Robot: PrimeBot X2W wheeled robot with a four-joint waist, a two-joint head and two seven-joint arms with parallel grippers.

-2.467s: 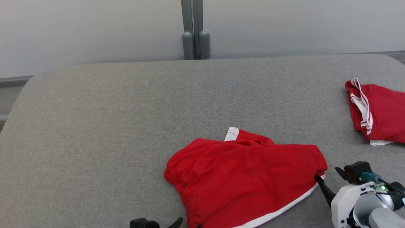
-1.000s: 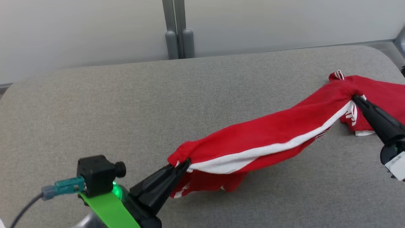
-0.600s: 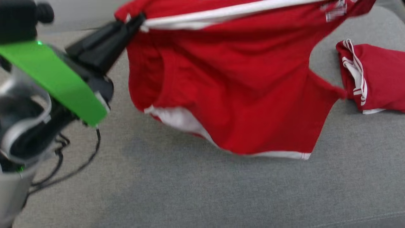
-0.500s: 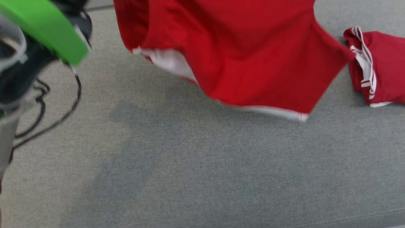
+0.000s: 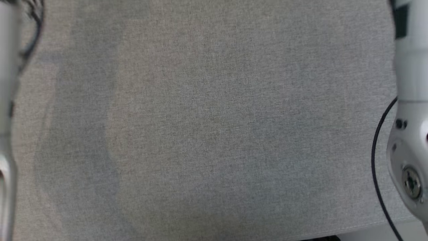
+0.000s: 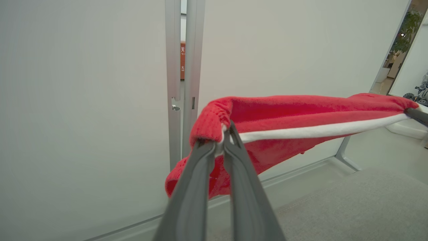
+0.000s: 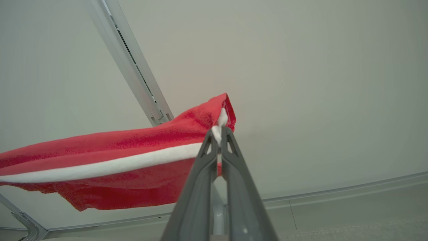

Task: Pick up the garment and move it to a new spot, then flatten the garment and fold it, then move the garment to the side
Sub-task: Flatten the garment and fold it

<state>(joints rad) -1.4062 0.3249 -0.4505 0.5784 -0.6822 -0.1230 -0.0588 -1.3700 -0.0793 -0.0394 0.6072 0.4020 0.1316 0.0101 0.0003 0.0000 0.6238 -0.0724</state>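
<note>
Item 1, garment [image 6: 301,110]: red cloth with a white band [image 6: 317,130] along one edge. I am seeing it hanging in the air, pulled out along that banded edge between the two arms. The loose cloth is drooping below the taut edge. No part of it is touching the bench [image 6: 351,207], which is lying lower in the left wrist view.

Item 2, left fingers [image 6: 231,142]: these are pressing together on one end of the banded edge, with a bunch of red cloth folding over their tips. I am reading this as a closed grip on the garment.

Item 3, right fingers [image 7: 226,142]: these are pinching the opposite end, with a bit of white band poking up between the tips. This too is a closed grip on the garment. In the left wrist view their dark tip is showing at the far right end of the band.

Item 4, bench: grey woven covering, which I am looking straight down on in the head view.

Item 5, forearms: a pale left forearm [image 5: 5,100] is running along the left edge of the head view, blurred. A pale right forearm [image 5: 409,100] is running along the right edge, with a black cable [image 5: 378,167] curving beside it.

Item 6, backdrop: a pale wall [image 6: 83,100] is standing behind the garment, split by a grey metal post [image 6: 182,67].
</note>
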